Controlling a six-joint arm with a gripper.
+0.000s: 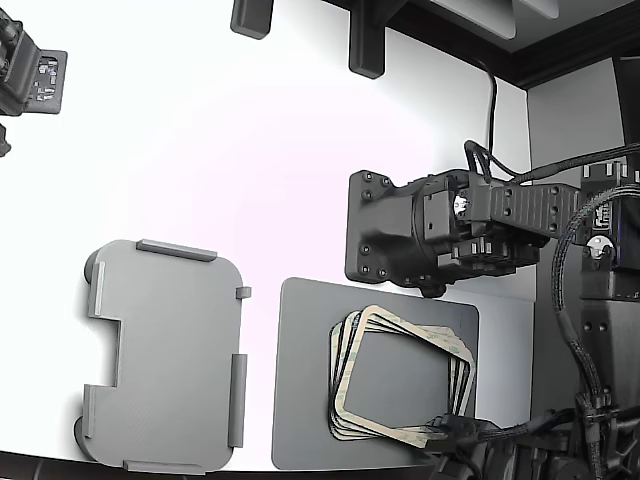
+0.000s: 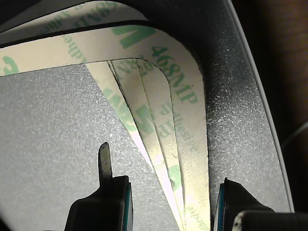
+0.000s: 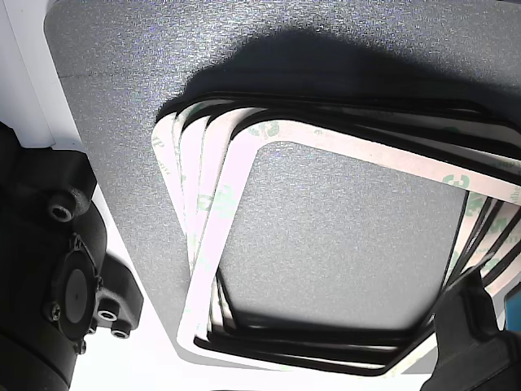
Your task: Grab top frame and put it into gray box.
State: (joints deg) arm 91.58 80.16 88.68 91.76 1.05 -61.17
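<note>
Several cream frames lie fanned in a pile on a dark gray mat. The top frame is turned a little against the others. It shows green print in the wrist view and lies uppermost in the other view. My gripper is low over the pile's corner at the exterior view's lower right. It is open, with one side of the piled frames between its two fingers. One finger shows in the other view. The gray box lies empty at the exterior view's left.
A second arm's black head hangs just above the mat's far edge. Black posts stand at the table's back and a black device at the far left. Cables and arm parts crowd the exterior view's right side.
</note>
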